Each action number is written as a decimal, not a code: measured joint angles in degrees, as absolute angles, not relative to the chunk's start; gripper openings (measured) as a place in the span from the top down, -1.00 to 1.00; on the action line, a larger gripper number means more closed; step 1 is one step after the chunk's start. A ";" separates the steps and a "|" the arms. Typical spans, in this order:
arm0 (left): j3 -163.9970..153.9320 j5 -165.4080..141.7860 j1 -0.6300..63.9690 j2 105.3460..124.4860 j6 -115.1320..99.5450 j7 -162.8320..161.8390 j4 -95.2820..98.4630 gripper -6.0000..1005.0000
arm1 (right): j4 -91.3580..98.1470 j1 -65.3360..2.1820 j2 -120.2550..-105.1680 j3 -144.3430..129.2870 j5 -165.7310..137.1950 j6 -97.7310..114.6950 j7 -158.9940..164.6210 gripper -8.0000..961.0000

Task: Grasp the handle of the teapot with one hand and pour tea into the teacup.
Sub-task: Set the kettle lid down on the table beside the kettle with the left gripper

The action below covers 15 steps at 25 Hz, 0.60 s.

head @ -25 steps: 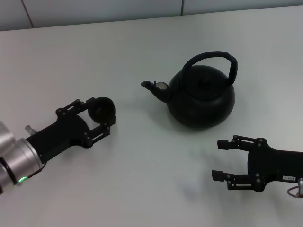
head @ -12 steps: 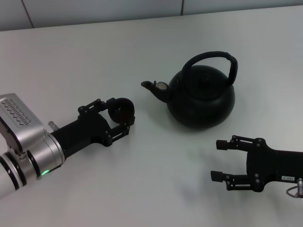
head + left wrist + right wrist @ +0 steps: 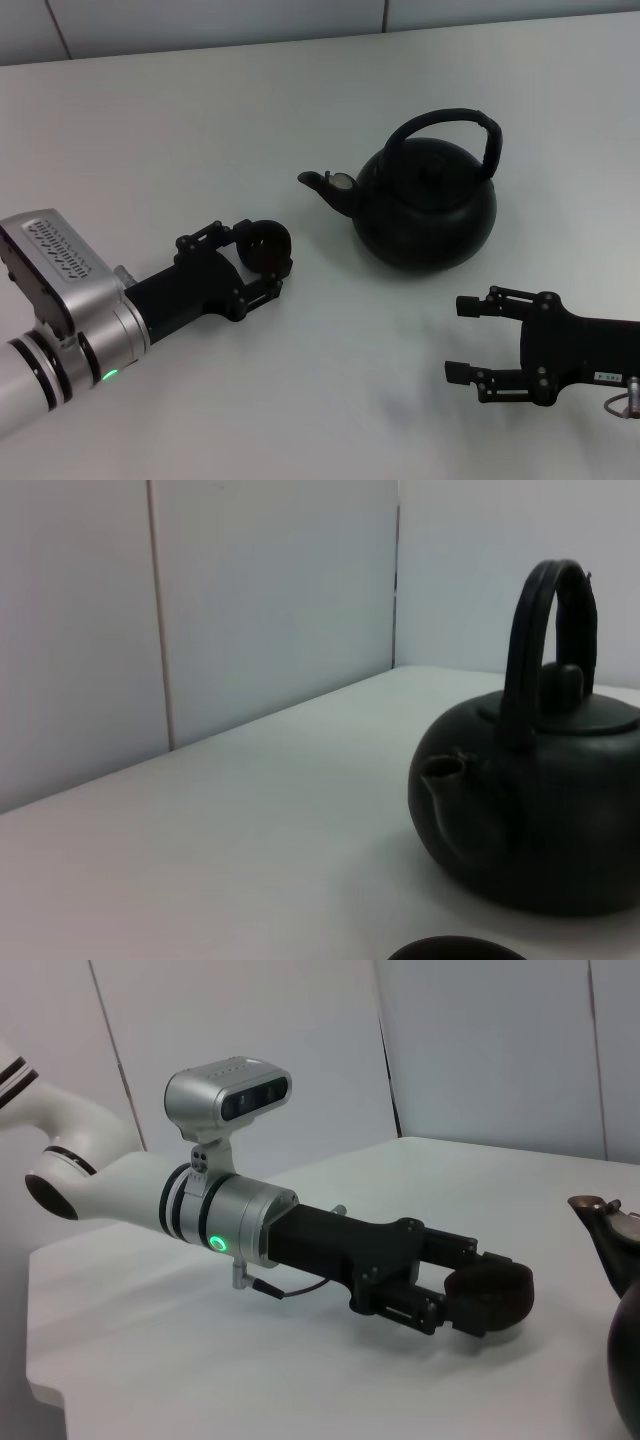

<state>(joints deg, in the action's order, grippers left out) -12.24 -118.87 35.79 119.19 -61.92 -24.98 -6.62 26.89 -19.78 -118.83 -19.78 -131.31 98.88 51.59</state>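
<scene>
- Plain white table (image 3: 200, 120), pale wall panels behind.
- Matte round teapot (image 3: 425, 205) right of centre, arched handle (image 3: 447, 125) upright.
- Left gripper (image 3: 262, 262) clamps the small dark teacup (image 3: 265, 243), partly hidden.
- Right gripper (image 3: 468, 340) lower right, jaws apart, arm cut off.

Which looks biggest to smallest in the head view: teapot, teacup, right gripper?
1. The teapot, clearly largest.
2. The right gripper, open and idle near the table's front; it sits nearer the camera, so its rank is less sure.
3. The teacup, held in the left gripper.

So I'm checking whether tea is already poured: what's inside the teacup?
Its inside cannot be seen. The teacup sits clamped in the left end effector and shows only dark; no liquid is discernible. The teapot stands upright beside it, untouched.
</scene>
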 joint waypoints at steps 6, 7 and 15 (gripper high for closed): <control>-10.11 -119.09 35.76 119.18 -61.14 -22.49 -8.07 -0.53 | 26.89 -19.78 -118.83 -19.73 -131.31 98.87 51.58 -0.69; -10.11 -119.09 35.76 119.18 -61.14 -22.49 -8.07 -0.54 | 26.89 -19.78 -118.83 -19.73 -131.31 98.87 51.58 -0.69; -10.02 -119.18 35.83 119.18 -59.09 -22.44 -8.29 -0.56 | 26.87 -19.78 -118.83 -19.94 -131.31 98.56 51.45 -0.69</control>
